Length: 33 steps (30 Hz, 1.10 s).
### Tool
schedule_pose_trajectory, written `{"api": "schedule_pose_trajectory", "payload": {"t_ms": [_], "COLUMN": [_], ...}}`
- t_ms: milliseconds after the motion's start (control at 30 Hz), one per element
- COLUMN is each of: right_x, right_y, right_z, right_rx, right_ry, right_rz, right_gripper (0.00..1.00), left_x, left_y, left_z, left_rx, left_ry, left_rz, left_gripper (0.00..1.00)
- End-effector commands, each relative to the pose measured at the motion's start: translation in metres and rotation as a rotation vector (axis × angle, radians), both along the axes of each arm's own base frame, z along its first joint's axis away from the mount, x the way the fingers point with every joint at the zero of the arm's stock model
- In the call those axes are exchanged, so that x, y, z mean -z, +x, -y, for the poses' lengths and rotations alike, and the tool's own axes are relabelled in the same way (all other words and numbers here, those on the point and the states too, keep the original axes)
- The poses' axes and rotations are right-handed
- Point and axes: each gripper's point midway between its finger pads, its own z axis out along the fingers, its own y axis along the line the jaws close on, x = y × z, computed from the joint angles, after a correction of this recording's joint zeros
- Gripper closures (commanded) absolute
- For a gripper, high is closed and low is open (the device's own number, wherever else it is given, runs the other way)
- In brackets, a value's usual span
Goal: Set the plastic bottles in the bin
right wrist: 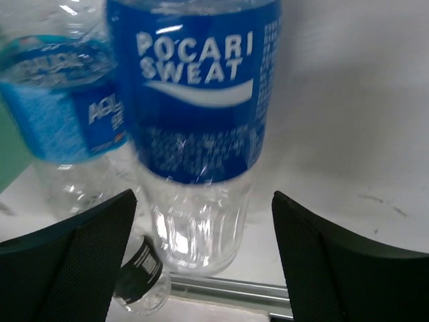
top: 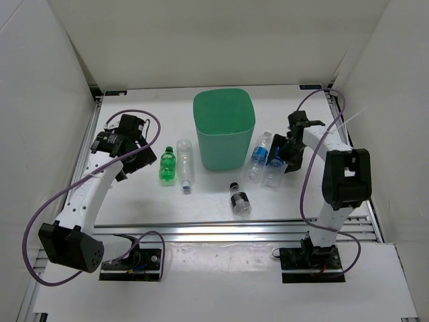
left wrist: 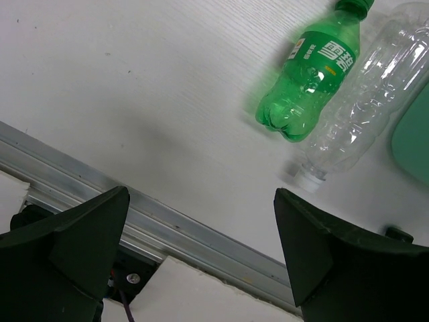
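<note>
The mint-green bin (top: 224,127) stands at the back centre. A green bottle (top: 167,165) and a plain clear bottle (top: 184,164) lie side by side to its left. Both show in the left wrist view, green (left wrist: 312,74) and clear (left wrist: 362,100). My left gripper (top: 139,161) is open and empty, left of them. Right of the bin lie two blue-labelled bottles, one light blue (top: 259,155) and one Pocari Sweat (top: 273,168). My right gripper (right wrist: 204,201) is open, its jaws either side of the Pocari bottle (right wrist: 194,100). A short dark-labelled bottle (top: 239,199) lies nearer the front.
White walls enclose the table on the left, back and right. An aluminium rail (top: 234,231) runs along the near edge and also shows in the left wrist view (left wrist: 167,228). Purple cables loop beside both arms. The bin's edge (left wrist: 412,141) shows in the left wrist view.
</note>
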Motion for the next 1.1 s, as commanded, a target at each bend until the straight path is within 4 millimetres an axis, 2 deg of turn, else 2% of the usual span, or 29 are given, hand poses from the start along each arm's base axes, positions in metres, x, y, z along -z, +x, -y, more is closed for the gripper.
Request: {"api": "schedule_pose_trajectory", "payload": {"t_ms": [0,33,67,133,200,233,267,400,433,500,533,567,600,633,667,700,733,767,800,833,867,900,933,967,1000,1033,1067], "right_x": [0.02,0.023,0.023,0.017,-0.003,-0.026,-0.039,-0.126,-0.173,-0.225,-0.272,-0.297,-0.311,-0.308,-0.341,-0.324,-0.329,-0.335,-0.325,-0.338,-0.336,-0.326,-0.322,-0.313,-0.312,-0.309,-0.298], "right_y": [0.002,0.003,0.003,0.005,0.003,0.004,0.002,-0.003,0.0,-0.001,0.005,0.003,0.009,0.025,0.025,0.05,0.057,0.058,0.073,0.074,0.074,0.079,0.079,0.076,0.072,0.068,0.064], "right_z": [-0.001,0.002,0.004,0.008,0.015,0.016,0.014,0.006,-0.002,-0.021,-0.025,-0.042,-0.049,-0.06,-0.078,-0.088,-0.099,-0.118,-0.132,-0.143,-0.158,-0.166,-0.166,-0.172,-0.168,-0.165,-0.158], "right_rx": [-0.007,0.002,0.004,0.008,0.022,0.041,0.048,0.111,0.107,0.098,0.089,0.047,0.022,-0.011,-0.065,-0.074,-0.112,-0.155,-0.178,-0.198,-0.232,-0.239,-0.24,-0.257,-0.254,-0.255,-0.26], "right_ry": [0.01,0.009,0.0,0.001,-0.01,-0.01,0.005,0.068,0.112,0.173,0.181,0.194,0.179,0.156,0.171,0.112,0.091,0.094,0.079,0.096,0.098,0.087,0.083,0.08,0.068,0.064,0.03], "right_rz": [-0.023,-0.032,-0.031,-0.011,0.027,0.071,0.088,0.265,0.394,0.515,0.651,0.719,0.763,0.762,0.833,0.795,0.815,0.833,0.824,0.862,0.873,0.86,0.852,0.831,0.821,0.813,0.79], "right_gripper": [0.2,0.25,0.35,0.43,0.52,0.6,0.63,0.67,0.67,0.64,0.62,0.6,0.59,0.59,0.59,0.59,0.59,0.59,0.58,0.55,0.5,0.42,0.19,0.1,0.0,0.0,0.0], "left_x": [-0.004,-0.004,-0.004,-0.004,-0.007,-0.007,-0.007,-0.006,-0.004,0.001,0.0,0.004,0.011,0.015,0.018,0.028,0.032,0.037,0.04,0.044,0.044,0.045,0.045,0.044,0.043,0.042,0.038], "left_y": [0.001,0.001,0.001,0.001,0.003,0.003,0.003,0.006,0.008,0.01,0.012,0.013,0.011,0.011,0.011,0.009,0.006,0.007,0.008,0.007,0.007,0.01,0.01,0.013,0.017,0.02,0.031], "left_z": [0.003,0.003,0.003,0.003,0.003,0.003,0.001,0.002,0.003,0.003,0.004,0.004,0.006,0.009,0.011,0.012,0.014,0.014,0.014,0.014,0.014,0.013,0.013,0.013,0.014,0.017,0.022], "left_rx": [0.021,0.029,0.029,0.029,0.029,0.029,0.024,0.024,0.024,0.015,0.015,0.015,0.01,0.017,0.014,0.017,0.022,0.013,0.013,0.013,0.021,0.017,0.017,0.025,0.026,0.03,0.051], "left_ry": [-0.02,-0.016,-0.016,-0.016,-0.018,-0.018,-0.009,-0.011,-0.012,-0.015,-0.017,-0.017,-0.027,-0.041,-0.056,-0.058,-0.067,-0.068,-0.065,-0.065,-0.061,-0.051,-0.051,-0.05,-0.054,-0.065,-0.083], "left_rz": [0.024,0.022,0.022,0.022,0.031,0.031,0.033,0.044,0.05,0.042,0.052,0.052,0.039,0.032,0.032,0.005,-0.009,-0.019,-0.031,-0.034,-0.036,-0.033,-0.033,-0.022,-0.006,0.006,0.042], "left_gripper": [0.0,0.0,0.0,0.0,0.0,0.0,0.0,0.0,0.0,0.0,0.0,0.0,0.0,0.0,0.0,0.0,0.0,0.0,0.0,0.0,0.0,0.0,0.0,0.0,0.0,0.0,0.0]}}
